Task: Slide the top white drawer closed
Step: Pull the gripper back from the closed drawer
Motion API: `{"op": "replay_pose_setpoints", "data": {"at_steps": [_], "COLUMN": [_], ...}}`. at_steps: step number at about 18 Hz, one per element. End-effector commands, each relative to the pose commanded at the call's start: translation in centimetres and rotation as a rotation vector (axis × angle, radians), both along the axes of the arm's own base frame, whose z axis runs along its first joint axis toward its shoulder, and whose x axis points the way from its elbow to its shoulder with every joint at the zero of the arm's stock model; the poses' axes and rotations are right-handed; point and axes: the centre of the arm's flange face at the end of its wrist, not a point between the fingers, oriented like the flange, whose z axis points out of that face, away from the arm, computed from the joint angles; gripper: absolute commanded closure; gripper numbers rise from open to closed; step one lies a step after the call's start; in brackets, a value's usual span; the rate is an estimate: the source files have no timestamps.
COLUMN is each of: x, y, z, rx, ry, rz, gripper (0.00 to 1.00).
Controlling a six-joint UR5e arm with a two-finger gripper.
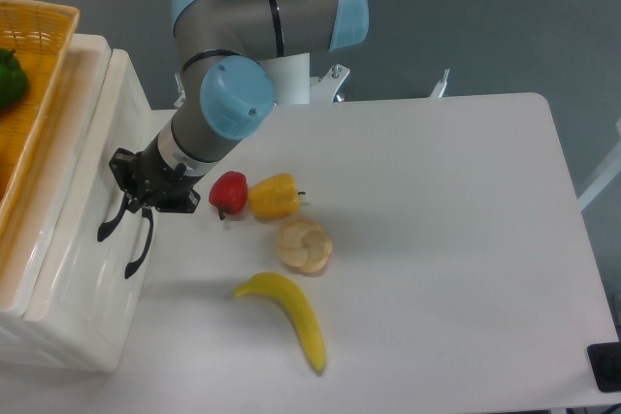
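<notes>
The top white drawer (89, 157) stands at the left with its glossy front panel almost flush with the cabinet, only a narrow gap left along its top edge. Its black curved handle (109, 224) hangs just below my gripper (126, 183). My gripper presses its black fingers, held together with nothing between them, against the drawer's front panel. The arm reaches down to it from the upper middle.
The lower white drawer (92, 322) has its own black handle (140, 249). A yellow wicker basket (39, 55) with a green pepper (8, 79) sits on the cabinet. A red pepper (229, 191), yellow pepper (274, 196), round bread piece (305, 245) and banana (291, 315) lie on the table.
</notes>
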Motion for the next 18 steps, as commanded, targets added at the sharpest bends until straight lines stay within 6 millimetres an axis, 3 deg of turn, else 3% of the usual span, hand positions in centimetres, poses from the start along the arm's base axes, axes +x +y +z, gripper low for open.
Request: {"op": "replay_pose_setpoints", "data": {"at_steps": [5, 7, 12, 15, 18], "x": [-0.1, -1.4, -8.2, -14.0, -20.6], "y": [0.2, 0.2, -1.7, -3.8, -7.3], "z": [0.0, -0.6, -2.6, -2.1, -0.9], "rx": [0.005, 0.016, -0.052, -0.059, 0.035], "ry": [0.004, 0.013, 0.074, 0.116, 0.213], "rz": [-0.002, 0.009, 0.09, 0.166, 0.209], "gripper": [1.0, 1.0, 0.9, 0.81, 0.65]}}
